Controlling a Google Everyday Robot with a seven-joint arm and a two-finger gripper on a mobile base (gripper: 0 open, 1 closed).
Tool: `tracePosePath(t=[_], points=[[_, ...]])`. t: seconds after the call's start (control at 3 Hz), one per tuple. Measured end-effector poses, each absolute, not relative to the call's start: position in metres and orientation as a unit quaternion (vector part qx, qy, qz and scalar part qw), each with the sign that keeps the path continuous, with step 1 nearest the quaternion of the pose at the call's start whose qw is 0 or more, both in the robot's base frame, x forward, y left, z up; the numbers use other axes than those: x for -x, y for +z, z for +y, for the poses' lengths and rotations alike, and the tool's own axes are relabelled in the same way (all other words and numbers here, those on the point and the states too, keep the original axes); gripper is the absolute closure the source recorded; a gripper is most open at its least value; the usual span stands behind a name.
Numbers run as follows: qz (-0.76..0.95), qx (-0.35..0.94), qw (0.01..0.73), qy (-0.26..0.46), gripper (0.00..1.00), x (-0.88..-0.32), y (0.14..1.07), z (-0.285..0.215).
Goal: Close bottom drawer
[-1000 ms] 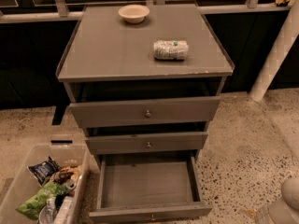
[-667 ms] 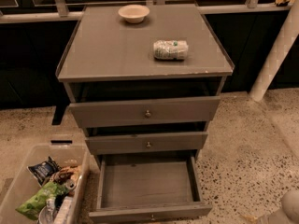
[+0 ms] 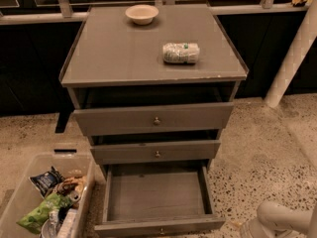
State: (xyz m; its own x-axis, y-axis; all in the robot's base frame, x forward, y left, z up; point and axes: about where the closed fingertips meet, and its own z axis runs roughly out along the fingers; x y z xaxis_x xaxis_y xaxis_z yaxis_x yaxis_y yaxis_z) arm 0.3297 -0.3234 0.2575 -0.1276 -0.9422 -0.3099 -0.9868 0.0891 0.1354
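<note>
In the camera view, at the foot of the grey cabinet (image 3: 124,58), the bottom drawer (image 3: 157,196) is seen pulled far out over the speckled floor (image 3: 257,152). Its plain grey tray is laid bare, and its narrow front panel with the small round knob (image 3: 161,230) is set at the lower edge of the picture. The middle drawer (image 3: 156,151) and the top drawer (image 3: 154,118) above it are each drawn out a little. On the cabinet top a pale bowl (image 3: 142,14) is placed near the back, and a wrapped packet (image 3: 181,53) is laid on its side towards the right. A clear plastic bin (image 3: 20,202) filled with snack bags is stood on the floor, left of the drawer. The gripper (image 3: 277,221) is found in the lower right corner, low and to the right of the bottom drawer and apart from it. Only a pale rounded part is shown, so whether it is spread or pressed together cannot be told.
</note>
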Motion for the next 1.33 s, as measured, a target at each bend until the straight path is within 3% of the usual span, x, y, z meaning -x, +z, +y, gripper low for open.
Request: tracePosePath(t=[1.33], points=[[0.695,0.693,0.046,0.184,0.0,-0.34,0.221,-0.293]])
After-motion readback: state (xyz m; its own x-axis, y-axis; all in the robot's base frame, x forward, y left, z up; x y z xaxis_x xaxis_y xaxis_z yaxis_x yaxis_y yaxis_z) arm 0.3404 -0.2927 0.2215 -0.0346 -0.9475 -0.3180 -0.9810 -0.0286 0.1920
